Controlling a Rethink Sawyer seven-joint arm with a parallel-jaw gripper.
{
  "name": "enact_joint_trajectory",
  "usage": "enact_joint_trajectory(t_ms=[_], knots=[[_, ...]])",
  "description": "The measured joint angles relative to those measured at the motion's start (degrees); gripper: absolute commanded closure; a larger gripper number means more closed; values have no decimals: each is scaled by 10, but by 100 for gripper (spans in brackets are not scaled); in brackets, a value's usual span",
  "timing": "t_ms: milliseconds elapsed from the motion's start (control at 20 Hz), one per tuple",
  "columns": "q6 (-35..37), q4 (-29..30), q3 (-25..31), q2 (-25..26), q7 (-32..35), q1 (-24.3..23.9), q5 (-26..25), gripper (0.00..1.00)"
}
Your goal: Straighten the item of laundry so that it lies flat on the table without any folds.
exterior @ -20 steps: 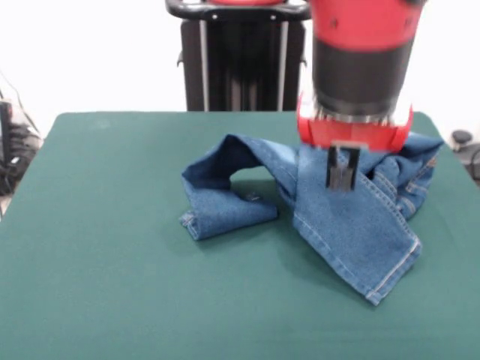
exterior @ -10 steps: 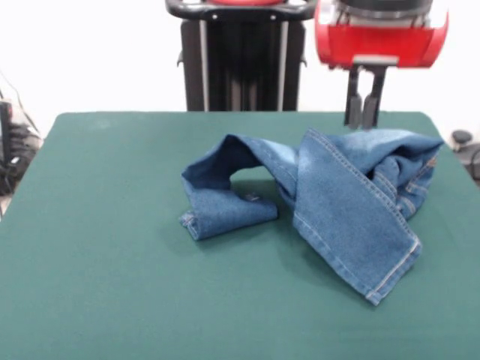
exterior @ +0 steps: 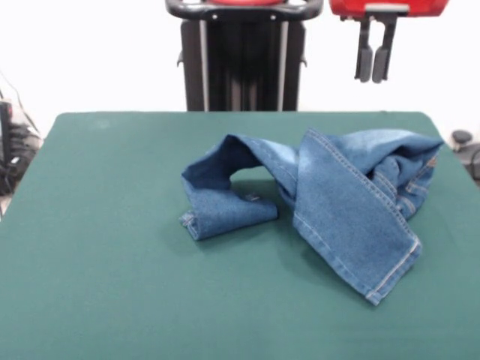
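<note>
Gripper (exterior: 373,66): you find it at the upper right of the frame, well above the table, two dark fingers (exterior: 364,64) hanging straight down, drawn narrow with only a slim gap, holding nothing. Above them only the red underside of the wrist shows; the rest of the arm is cut off by the top edge.

Jeans (exterior: 330,202): you see them crumpled on the right half of the table (exterior: 112,247). Their long axis runs roughly left to right. One leg points toward the lower right, its hemmed, pale-stitched end nearest the frame's bottom. The other leg arches up and folds back on itself at centre left. The waist end is bunched at the right edge, its layout hard to make out.
</note>
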Motion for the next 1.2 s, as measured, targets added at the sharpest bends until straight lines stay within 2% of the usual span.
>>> enact_joint_trajectory(t_ms=[300,550,1200], knots=[[-64,69,0,-32,0,0,-1,100],[-159,124,0,-50,0,0,-10,100],[-297,161,-1,-25,0,2,-54,100]])
